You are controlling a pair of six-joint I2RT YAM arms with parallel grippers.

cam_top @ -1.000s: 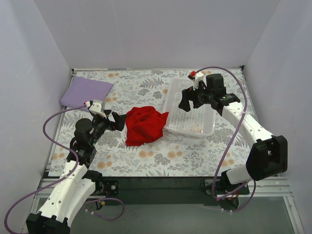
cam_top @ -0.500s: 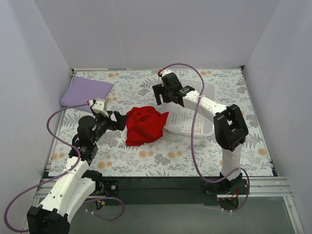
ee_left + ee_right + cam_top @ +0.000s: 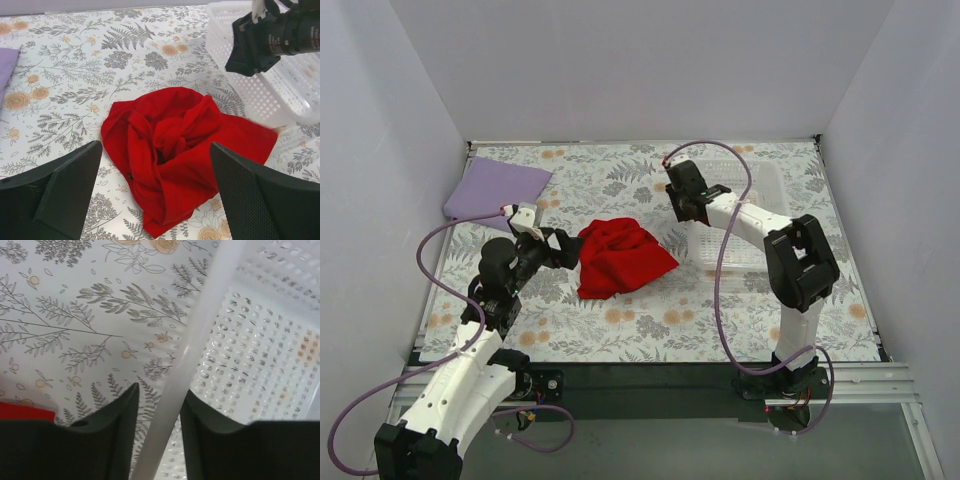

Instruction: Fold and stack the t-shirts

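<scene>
The red t-shirt lies crumpled in a heap on the flowered tabletop, and fills the middle of the left wrist view. The lilac t-shirt lies flat at the far left corner, with only its edge in the left wrist view. My left gripper hovers open just left of the red shirt, jaws wide and empty. My right gripper stands astride the left rim of the white basket, jaws narrowed. A broad stretch of table shows beside the rim.
The white lattice basket sits right of the red shirt, blurred and skewed. Its near corner almost touches the shirt's edge. Grey walls close in the table on three sides.
The right arm swung left from over the basket to its left rim, and its jaws narrowed around the rim. The basket shifted right and turned. The left arm stayed put.
</scene>
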